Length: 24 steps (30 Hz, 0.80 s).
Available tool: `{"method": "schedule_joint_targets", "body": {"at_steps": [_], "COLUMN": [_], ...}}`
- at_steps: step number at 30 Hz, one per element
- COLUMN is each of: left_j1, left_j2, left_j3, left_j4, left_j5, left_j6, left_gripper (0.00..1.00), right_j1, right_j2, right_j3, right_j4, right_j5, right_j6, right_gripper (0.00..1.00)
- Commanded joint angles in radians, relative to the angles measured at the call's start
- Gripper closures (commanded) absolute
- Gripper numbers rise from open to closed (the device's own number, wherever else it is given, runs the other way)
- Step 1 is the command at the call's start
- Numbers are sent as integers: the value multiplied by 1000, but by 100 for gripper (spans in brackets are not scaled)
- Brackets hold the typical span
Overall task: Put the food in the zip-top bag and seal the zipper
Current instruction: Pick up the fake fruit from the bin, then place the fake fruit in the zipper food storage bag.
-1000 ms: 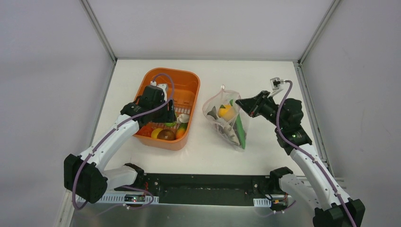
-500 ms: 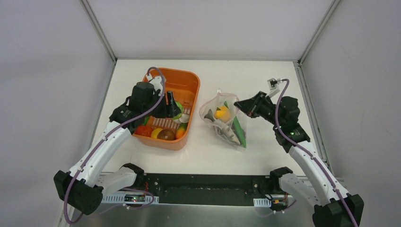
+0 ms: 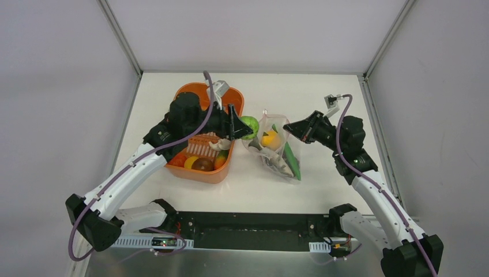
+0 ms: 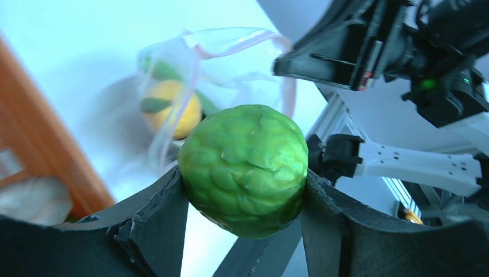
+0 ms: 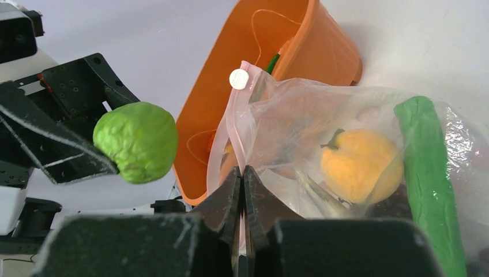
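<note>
My left gripper (image 3: 245, 128) is shut on a bumpy green round fruit (image 3: 249, 124) (image 4: 245, 169), held in the air just left of the zip-top bag's mouth; the fruit also shows in the right wrist view (image 5: 136, 141). My right gripper (image 3: 289, 127) (image 5: 242, 173) is shut on the pink zipper edge (image 5: 225, 144) of the zip-top bag (image 3: 277, 147) and holds the mouth up. Inside the bag lie a yellow-orange fruit (image 5: 360, 164), a long green pod (image 5: 429, 179) and a grey fish (image 3: 277, 164).
The orange plastic basket (image 3: 222, 95) stands left of the bag with red, yellow, brown and orange fruits (image 3: 199, 163) at its near end. The left arm reaches over the basket. The table's metal frame edges run along both sides.
My left gripper has lifted the green fruit out of the basket and carried it right to the bag's mouth. My right gripper has stayed on the bag's edge, with the bag shifted slightly.
</note>
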Motion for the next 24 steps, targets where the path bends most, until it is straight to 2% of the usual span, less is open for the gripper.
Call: {"method": "schedule_joint_targets", "body": {"at_steps": [1,10,18,24], "left_j1": [-79,-165,-235,-247], "left_j2": [62,166,226,233], "left_j3": [87,173,211,203], "left_j4": [118,40,-93,-122], "left_j5": [55,7,-165,-247], "left_j6": [1,63,173,193], "left_gripper": [72,72,68,63], "right_j1": [-2,7,7,12], "right_j2": [-8,-56,-78,-78], "right_j3": [56,81,101,110], "right_j4": [71,67,65,73], "right_j5": [-51,-78,-95,-157], "right_j6": [67,84,90,88], "right_gripper": [96,96,96,96]}}
